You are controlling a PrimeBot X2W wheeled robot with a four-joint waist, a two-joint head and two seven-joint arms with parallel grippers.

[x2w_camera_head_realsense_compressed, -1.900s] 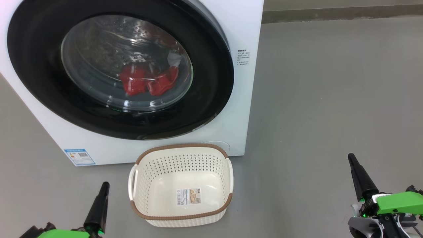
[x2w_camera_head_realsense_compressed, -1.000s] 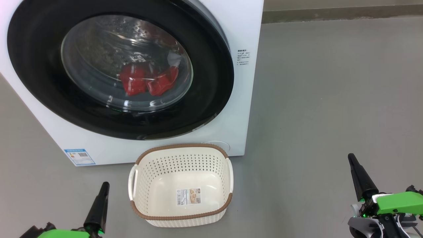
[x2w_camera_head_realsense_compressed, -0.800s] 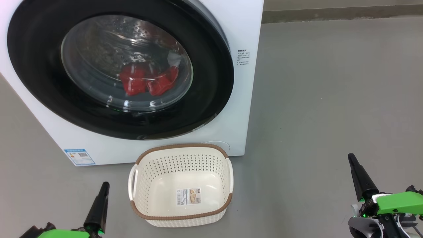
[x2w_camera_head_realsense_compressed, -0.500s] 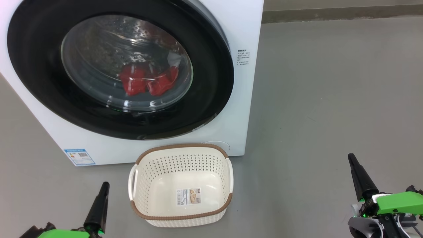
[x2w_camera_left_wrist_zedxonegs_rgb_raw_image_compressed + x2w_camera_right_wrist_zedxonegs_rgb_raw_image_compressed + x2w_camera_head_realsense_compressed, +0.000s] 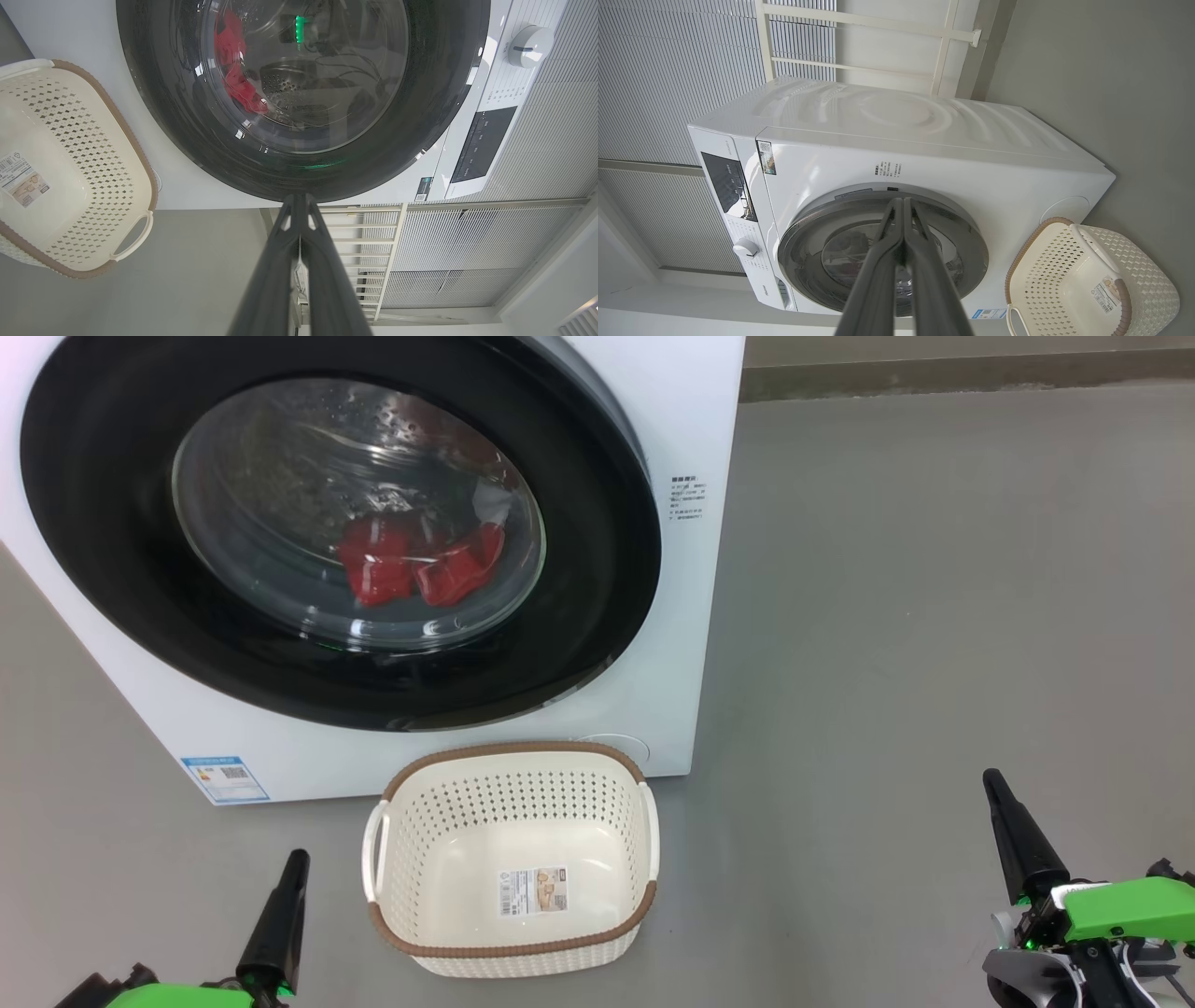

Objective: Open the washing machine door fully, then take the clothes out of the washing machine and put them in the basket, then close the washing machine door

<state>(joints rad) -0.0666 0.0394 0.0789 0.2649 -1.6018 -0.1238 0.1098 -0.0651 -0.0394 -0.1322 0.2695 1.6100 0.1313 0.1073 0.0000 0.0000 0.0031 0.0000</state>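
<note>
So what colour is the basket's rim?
Brown, on the cream basket; clearest in the head view.

Basket (image 5: 509, 748) down on the floor (image 5: 934, 616), just in front of the washing machine (image 5: 691, 616).
Clothes (image 5: 383, 569) sit inside, behind the washing machine door (image 5: 112, 569); the basket stands below the door's right half, left tool (image 5: 297, 861) just to its left, right tool (image 5: 991, 782) well off to its right.
</note>
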